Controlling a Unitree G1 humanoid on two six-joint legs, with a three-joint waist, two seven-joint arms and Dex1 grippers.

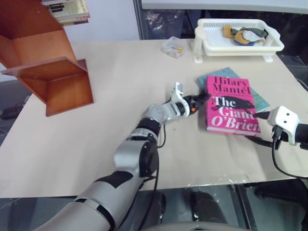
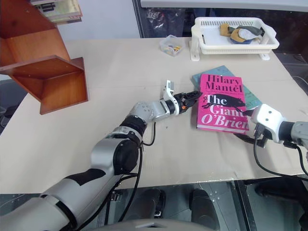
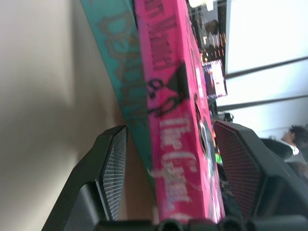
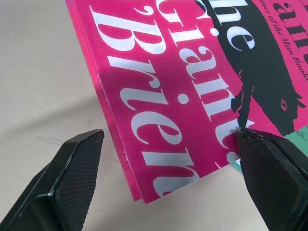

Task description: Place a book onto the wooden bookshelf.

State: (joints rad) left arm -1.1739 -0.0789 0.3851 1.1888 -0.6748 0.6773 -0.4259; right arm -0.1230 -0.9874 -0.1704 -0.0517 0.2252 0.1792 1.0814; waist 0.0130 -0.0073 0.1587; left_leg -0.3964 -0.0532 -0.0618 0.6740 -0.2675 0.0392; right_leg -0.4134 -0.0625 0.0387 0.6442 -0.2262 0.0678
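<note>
Beige table (image 1: pixel 120 144) — pink book (image 1: pixel 231 103) flat, wooden bookshelf (image 1: pixel 48 72) well apart.

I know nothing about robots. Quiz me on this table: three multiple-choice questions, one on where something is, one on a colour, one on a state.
1. Where does the pink book lie?
A. on a teal book
B. inside the wooden bookshelf
C. in the white basket tray

2. What colour is the animal shape on the pink book's cover?
A. white
B. black
C. green

3. How do the left gripper and right gripper stand?
A. both shut on the book
B. one holds the book in the air
C. both open, with the book's edge between the fingers

Answers:
1. A: teal shows under its far and right edges.
2. B: the shape across the title is black.
3. C: each wrist view shows gaps between the finger pads and the book, which lies flat on the table.
</note>
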